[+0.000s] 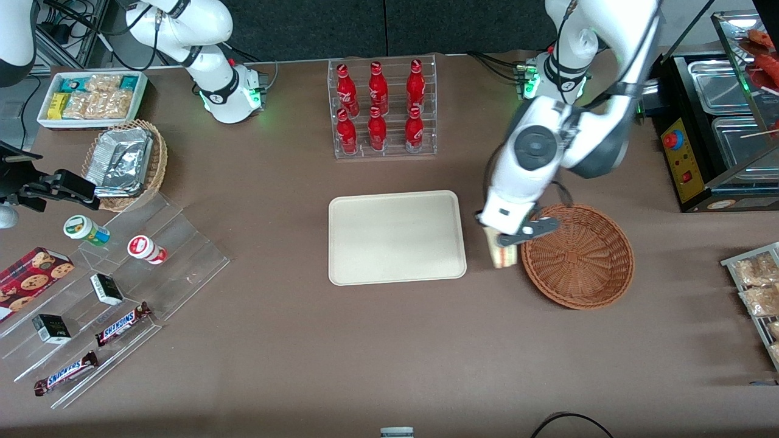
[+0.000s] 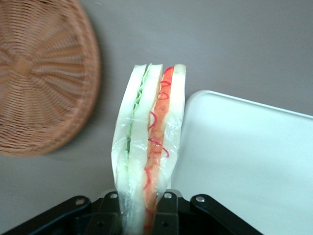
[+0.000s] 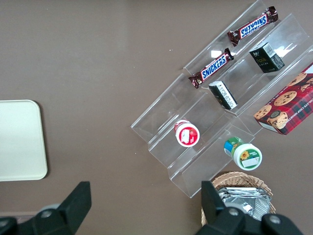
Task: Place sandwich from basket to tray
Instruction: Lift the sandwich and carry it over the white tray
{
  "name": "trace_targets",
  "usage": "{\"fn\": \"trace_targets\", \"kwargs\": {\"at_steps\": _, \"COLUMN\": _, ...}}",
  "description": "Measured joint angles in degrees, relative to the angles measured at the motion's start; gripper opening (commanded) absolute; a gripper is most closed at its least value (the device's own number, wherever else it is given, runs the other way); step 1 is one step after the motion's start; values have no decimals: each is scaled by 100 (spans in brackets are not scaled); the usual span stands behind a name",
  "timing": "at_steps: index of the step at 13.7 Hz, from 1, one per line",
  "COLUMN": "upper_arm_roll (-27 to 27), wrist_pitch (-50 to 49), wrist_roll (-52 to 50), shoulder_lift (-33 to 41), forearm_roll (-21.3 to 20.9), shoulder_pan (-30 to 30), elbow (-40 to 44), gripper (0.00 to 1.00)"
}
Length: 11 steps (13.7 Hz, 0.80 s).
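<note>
1. The tray [image 1: 397,237] lies bare on the table [image 1: 389,353], ready to receive.
2. The sandwich [image 1: 503,254] hangs between tray and basket [image 1: 577,255], clear of the basket's 9 o'clock rim, pinched upright in the gripper [image 2: 138,208] jaws.
3. Best carry it level toward 9 o'clock, over the tray's middle, lower gently, then release.

White rounded arm [image 1: 541,158], grey joint cap, black gripper [image 1: 508,240].
</note>
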<state>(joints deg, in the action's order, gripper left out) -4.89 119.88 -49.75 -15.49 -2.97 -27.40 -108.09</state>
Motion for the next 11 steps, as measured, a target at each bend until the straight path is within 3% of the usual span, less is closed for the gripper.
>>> {"fn": "trace_targets", "kwargs": {"at_steps": 7, "upper_arm_roll": -3, "wrist_pitch": 2, "wrist_roll": -251, "shoulder_lift": -1437, "forearm_roll": 325, "shoulder_pan": -1124, "elbow": 1475, "gripper": 0}}
{"fn": "trace_targets", "kwargs": {"at_steps": 11, "upper_arm_roll": -2, "wrist_pitch": 1, "wrist_roll": -313, "shoulder_lift": -1927, "forearm_roll": 325, "shoulder_pan": -1505, "elbow": 1855, "gripper": 0}}
